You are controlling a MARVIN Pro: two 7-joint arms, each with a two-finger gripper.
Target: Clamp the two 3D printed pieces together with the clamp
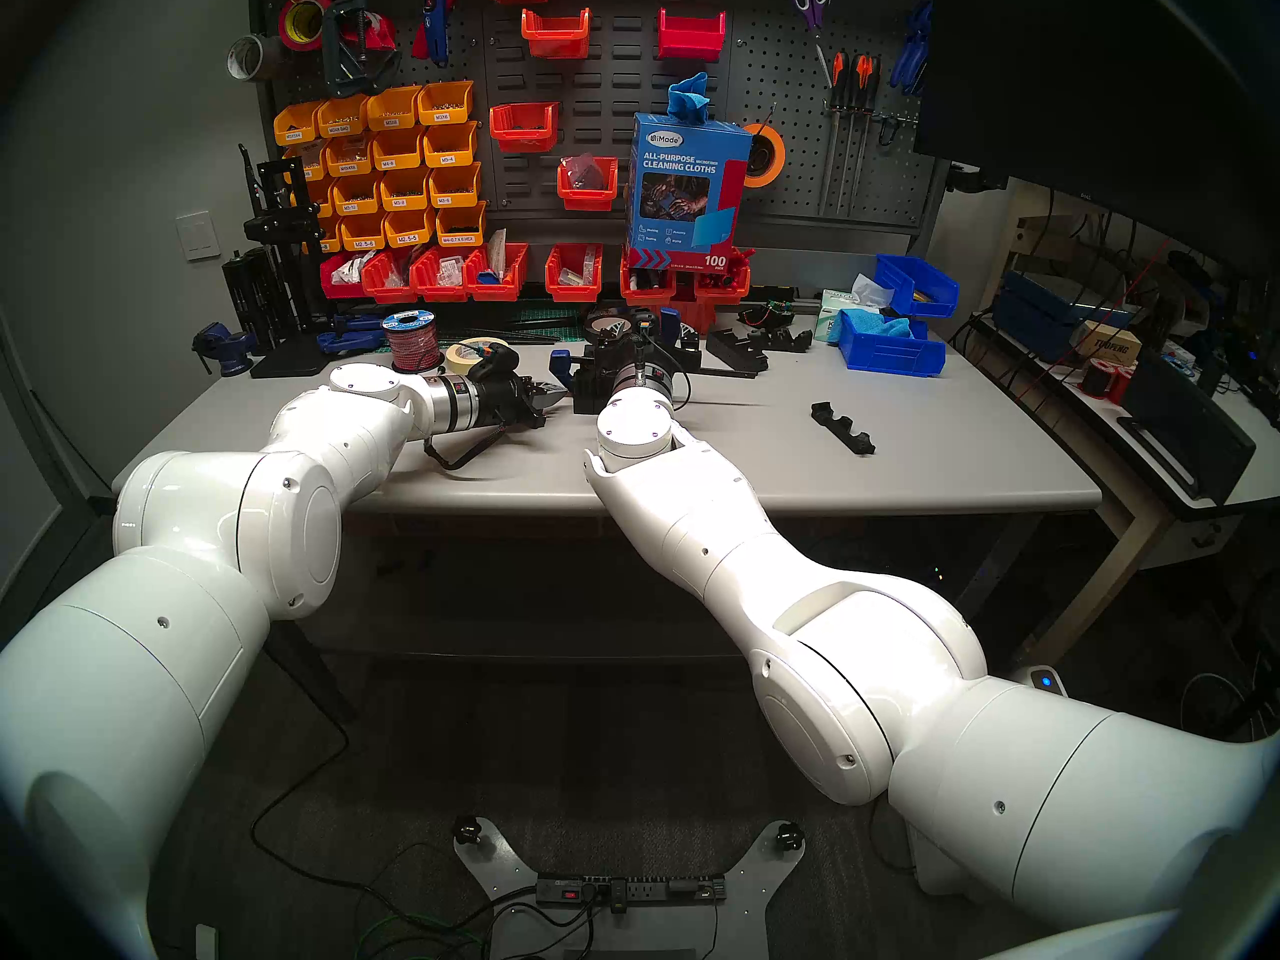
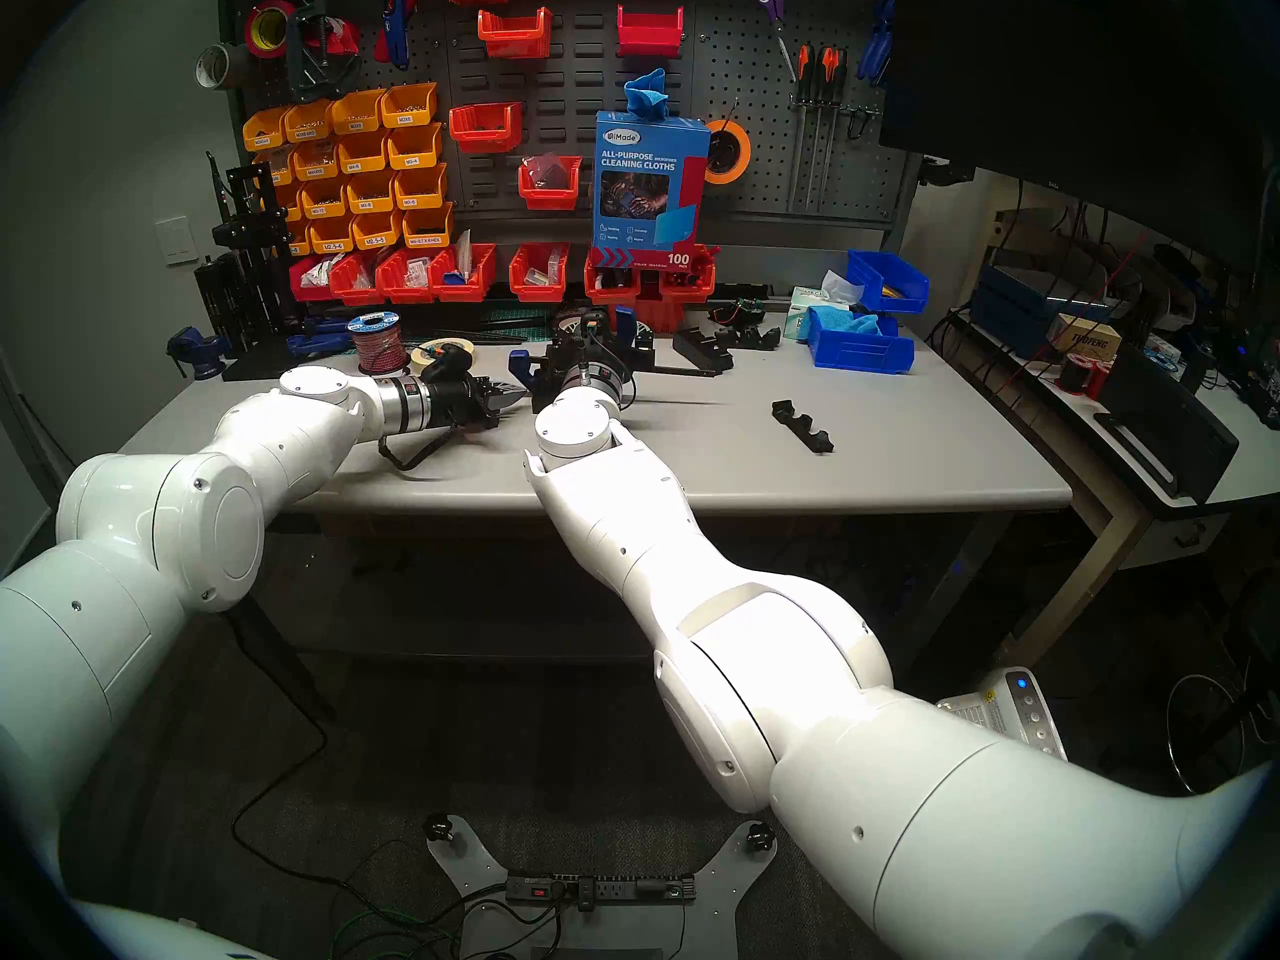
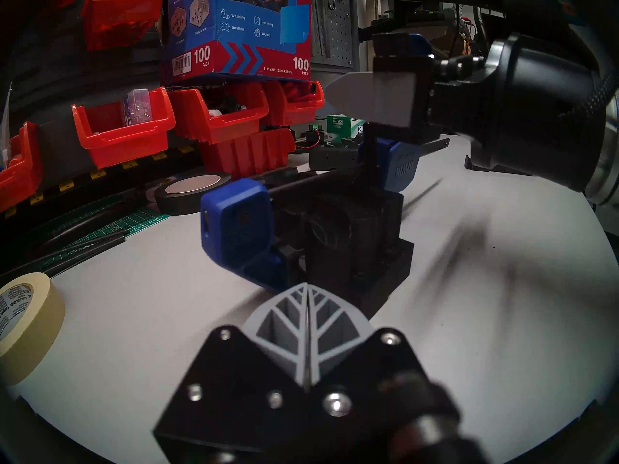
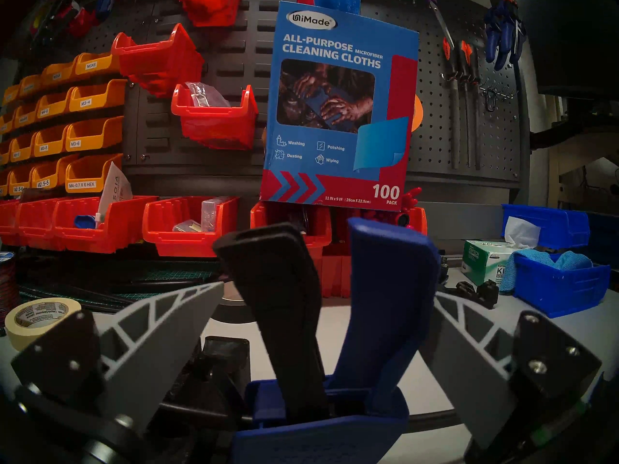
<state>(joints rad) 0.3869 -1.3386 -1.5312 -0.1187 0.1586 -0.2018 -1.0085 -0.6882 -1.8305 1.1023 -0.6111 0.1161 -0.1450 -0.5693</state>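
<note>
The blue clamp [image 3: 234,225] lies on the grey table [image 3: 469,319], handle pointing up. Its fixed jaw [image 1: 560,366] faces my left gripper. The two black 3D printed pieces [image 3: 335,239] stand side by side between the clamp's jaws; I cannot tell whether the jaws press them. My left gripper [image 3: 306,286] is shut and empty, its tips just short of the blue jaw. My right gripper [image 4: 328,291] is open and straddles the clamp's black trigger [image 4: 278,302] and blue handle [image 4: 385,302], with gaps on both sides. In the head views my right wrist hides that gripper.
A masking tape roll [image 3: 23,319] and a black tape roll [image 3: 191,192] lie to the left of the clamp. A notched black strip [image 1: 841,429] lies to the right, with blue bins [image 1: 893,342] behind it. Red bins [image 4: 187,229] and a cloth box [image 4: 338,101] line the back.
</note>
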